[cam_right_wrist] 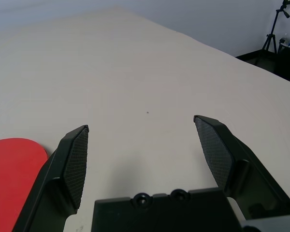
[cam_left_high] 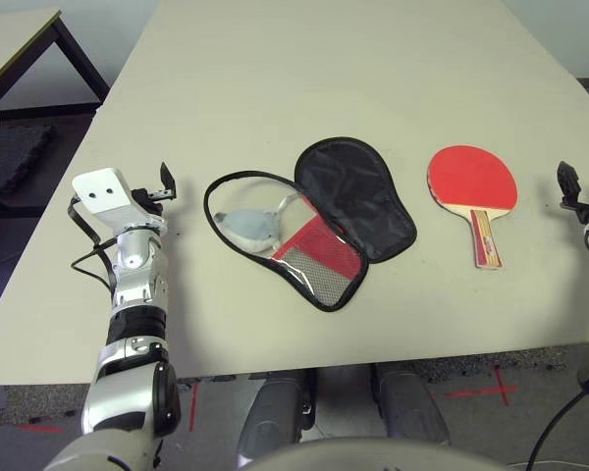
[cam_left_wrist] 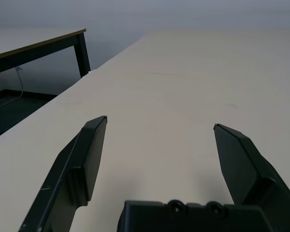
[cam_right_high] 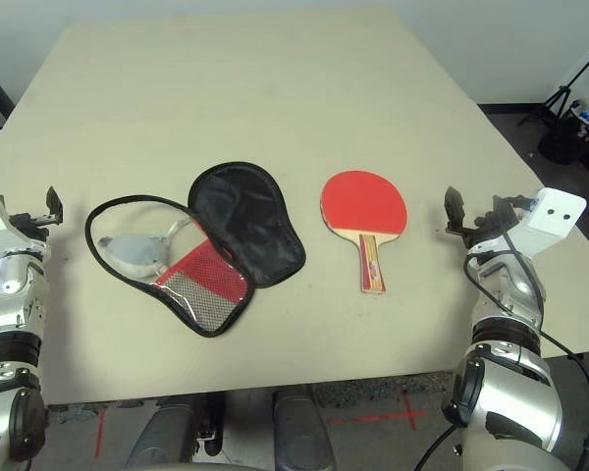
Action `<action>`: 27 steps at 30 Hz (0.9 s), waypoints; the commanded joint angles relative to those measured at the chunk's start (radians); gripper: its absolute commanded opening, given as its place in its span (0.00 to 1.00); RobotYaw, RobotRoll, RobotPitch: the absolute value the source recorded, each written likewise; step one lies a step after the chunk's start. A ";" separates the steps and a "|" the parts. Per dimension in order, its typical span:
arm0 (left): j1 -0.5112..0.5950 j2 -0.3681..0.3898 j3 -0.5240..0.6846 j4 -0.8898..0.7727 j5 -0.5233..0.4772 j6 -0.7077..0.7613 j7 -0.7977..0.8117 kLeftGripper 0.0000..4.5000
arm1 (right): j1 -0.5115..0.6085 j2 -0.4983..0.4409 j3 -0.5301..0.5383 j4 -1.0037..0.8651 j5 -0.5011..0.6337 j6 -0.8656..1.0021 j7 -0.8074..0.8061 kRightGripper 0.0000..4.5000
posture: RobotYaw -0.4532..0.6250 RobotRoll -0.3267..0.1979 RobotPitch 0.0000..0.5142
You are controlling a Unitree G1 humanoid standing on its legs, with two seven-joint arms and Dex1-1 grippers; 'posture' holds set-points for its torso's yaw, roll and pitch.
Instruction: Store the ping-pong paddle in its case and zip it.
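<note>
The ping-pong paddle (cam_left_high: 473, 183) lies flat on the beige table (cam_left_high: 304, 69), red face up, pale handle toward me. To its left the case (cam_left_high: 353, 196) lies unzipped and spread open, black lining up on its right flap, red mesh pocket at the near end. A grey-white soft lump (cam_left_high: 250, 228) rests inside its left half. My left gripper (cam_left_high: 164, 183) hovers open left of the case, empty. Right of the paddle, my right gripper (cam_right_high: 468, 214) is open too; the paddle's red edge (cam_right_wrist: 14, 169) shows beside its finger in the right wrist view.
A second table (cam_left_high: 20, 44) with dark legs stands off the far left corner. A tripod (cam_right_high: 569, 93) and dark clutter stand on the floor at the far right. Red tape marks lie on the floor below the near table edge.
</note>
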 commanded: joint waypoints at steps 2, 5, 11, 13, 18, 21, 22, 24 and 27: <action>0.026 -0.024 -0.001 -0.010 -0.002 0.024 0.009 1.00 | 0.017 -0.007 -0.005 0.002 0.002 0.000 -0.001 1.00 | 0.42 0.62 0.35; 0.020 -0.030 -0.007 -0.011 0.001 0.030 0.002 1.00 | 0.021 -0.014 -0.003 -0.003 -0.001 0.001 -0.002 1.00 | 0.40 0.62 0.36; -0.024 0.021 0.002 -0.030 -0.017 0.061 -0.043 1.00 | 0.026 -0.031 0.011 -0.020 -0.022 0.008 -0.036 1.00 | 0.40 0.62 0.36; -0.052 0.053 0.010 -0.041 -0.035 0.082 -0.078 1.00 | 0.028 -0.027 0.022 -0.046 -0.030 0.025 -0.049 1.00 | 0.41 0.62 0.34; -0.149 0.161 -0.006 -0.032 -0.071 0.133 -0.240 1.00 | 0.058 -0.001 0.034 -0.187 -0.022 0.110 -0.091 1.00 | 0.42 0.62 0.34; -0.235 0.209 -0.034 -0.028 -0.093 0.197 -0.359 1.00 | 0.084 0.012 0.054 -0.321 -0.007 0.209 -0.080 1.00 | 0.41 0.62 0.34; -0.263 0.222 -0.047 -0.022 -0.096 0.214 -0.405 1.00 | 0.092 0.017 0.060 -0.363 -0.002 0.239 -0.079 1.00 | 0.41 0.62 0.34; -0.322 0.237 -0.075 -0.011 -0.102 0.260 -0.493 1.00 | 0.107 0.028 0.064 -0.452 0.009 0.317 -0.101 1.00 | 0.41 0.62 0.32; -0.393 0.244 -0.127 -0.021 -0.104 0.322 -0.623 1.00 | 0.124 0.048 0.067 -0.603 0.033 0.451 -0.138 1.00 | 0.41 0.62 0.32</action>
